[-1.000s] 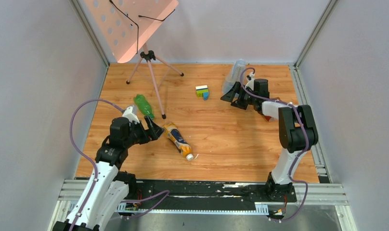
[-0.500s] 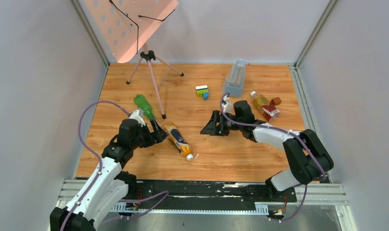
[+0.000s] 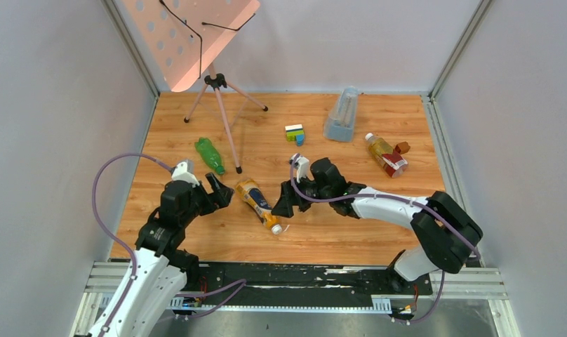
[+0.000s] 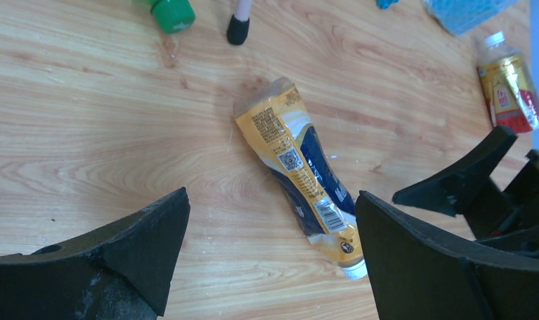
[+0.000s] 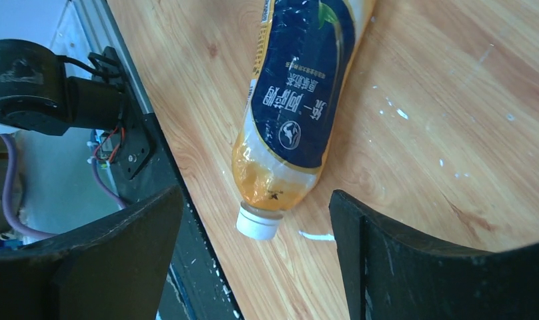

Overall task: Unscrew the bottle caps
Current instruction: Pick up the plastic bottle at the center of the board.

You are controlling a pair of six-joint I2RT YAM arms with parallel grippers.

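I am at the start of the first bottle; as far as I can judge, no cap is loosened yet. The yellow-label bottle (image 3: 256, 200) lies on its side between my two hands, its white cap (image 5: 257, 225) on. My left gripper (image 3: 222, 191) stands wide and holds nothing, just beside the bottle's bottom end. My right gripper (image 3: 281, 200) is wide and empty too, hovering over the neck, with the cap showing between its fingers.

Next, I reckon, my left must stay open and clear while my right takes the bottle. My right must drop and grip the bottle by its neck end, behind the cap.

The green bottle (image 3: 209, 154) lies beyond my left hand. The red-label bottle (image 3: 384, 156) lies well apart, beyond my right.
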